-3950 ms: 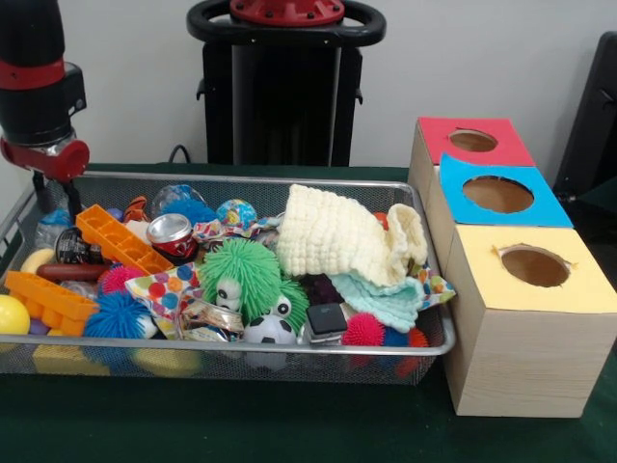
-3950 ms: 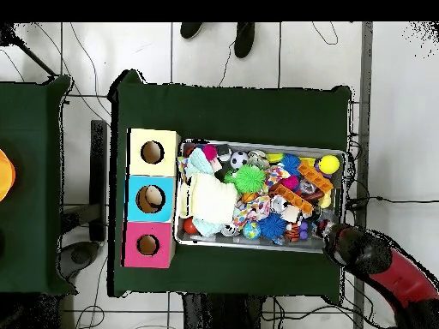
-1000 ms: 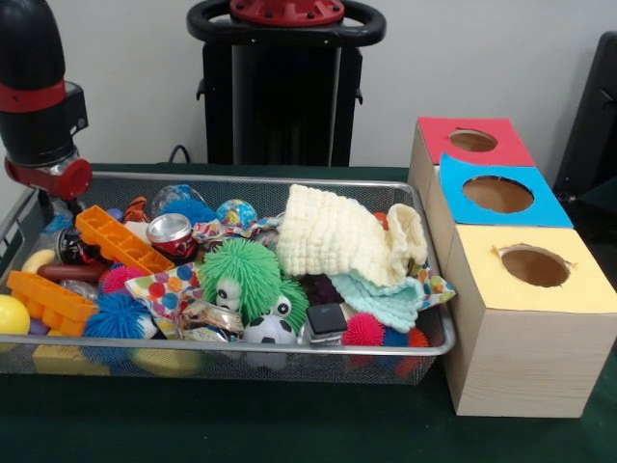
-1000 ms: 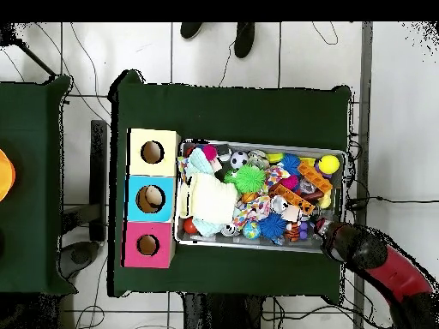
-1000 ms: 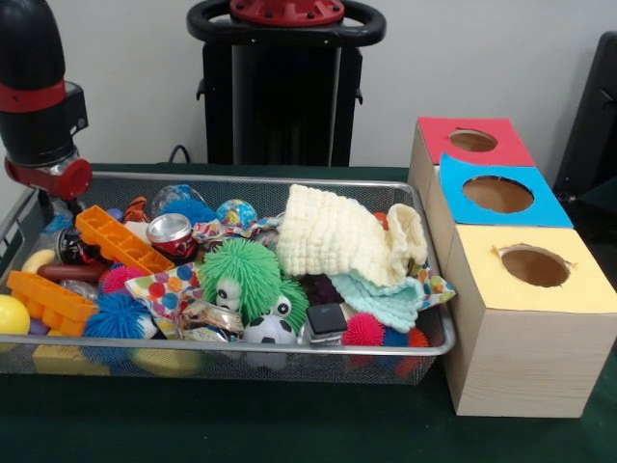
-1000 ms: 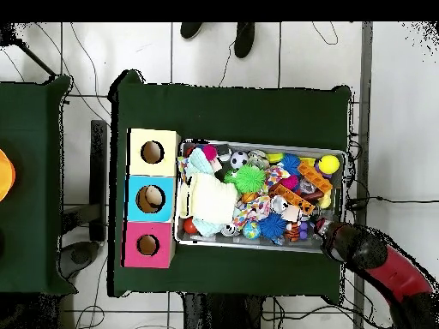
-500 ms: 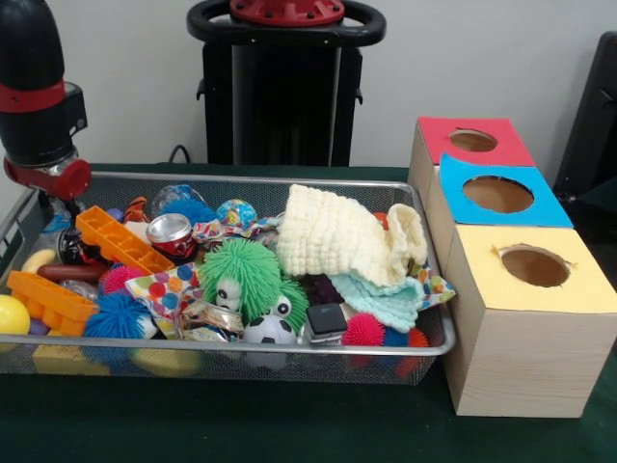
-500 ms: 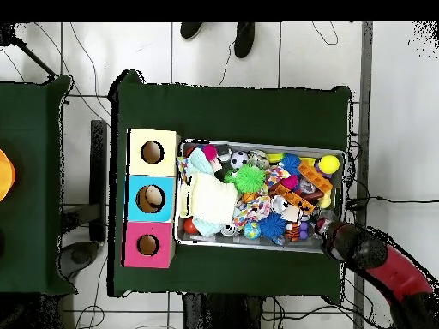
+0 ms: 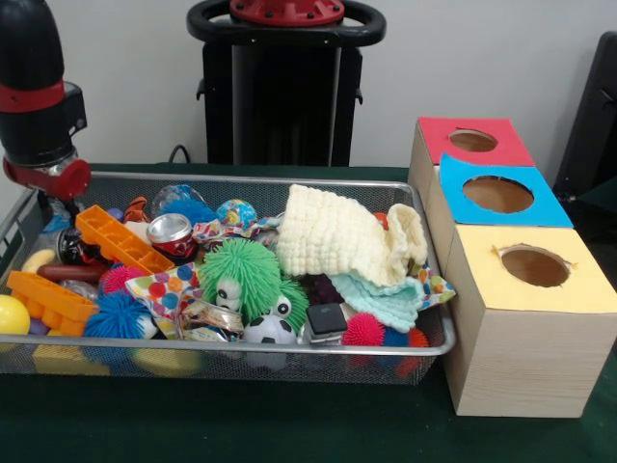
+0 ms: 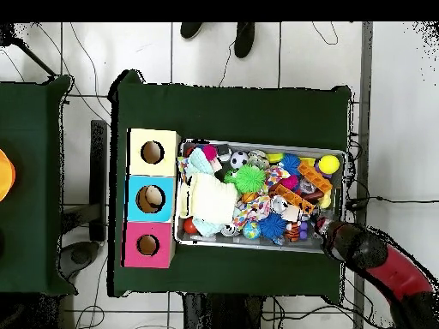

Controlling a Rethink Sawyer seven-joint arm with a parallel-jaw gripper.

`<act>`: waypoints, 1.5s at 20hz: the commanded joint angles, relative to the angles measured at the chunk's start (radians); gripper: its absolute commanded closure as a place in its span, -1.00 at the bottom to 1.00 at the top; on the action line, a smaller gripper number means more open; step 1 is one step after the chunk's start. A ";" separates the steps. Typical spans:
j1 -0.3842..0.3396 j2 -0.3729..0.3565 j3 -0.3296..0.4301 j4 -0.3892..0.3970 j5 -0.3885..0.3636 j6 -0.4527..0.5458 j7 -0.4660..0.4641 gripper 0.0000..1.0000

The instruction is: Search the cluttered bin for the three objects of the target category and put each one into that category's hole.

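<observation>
The wire mesh bin [image 9: 289, 179] stands on the green table, full of toys and cloths. It also shows in the overhead view [image 10: 257, 143]. A crumpled clear plastic piece with blue [image 9: 179, 200] lies at the bin's back, left of the middle; it looks like one crushed bottle. Other bottles are hidden in the clutter. My gripper [image 9: 50, 204] hangs under the arm's red ring at the bin's far left corner, low among the toys. In the overhead view the gripper [image 10: 324, 230] is at the bin's lower right corner. It is open and holds nothing.
Three wooden boxes with round holes stand right of the bin: red [image 9: 472, 142], blue [image 9: 498, 193], yellow [image 9: 533, 265]. In the bin lie a cream cloth [image 9: 337, 236], a green fuzzy toy [image 9: 249, 275], orange trays [image 9: 116, 239] and a red can [image 9: 172, 231].
</observation>
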 commanded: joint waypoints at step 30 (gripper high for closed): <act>0.185 -0.427 0.064 0.113 0.060 0.340 0.051 1.00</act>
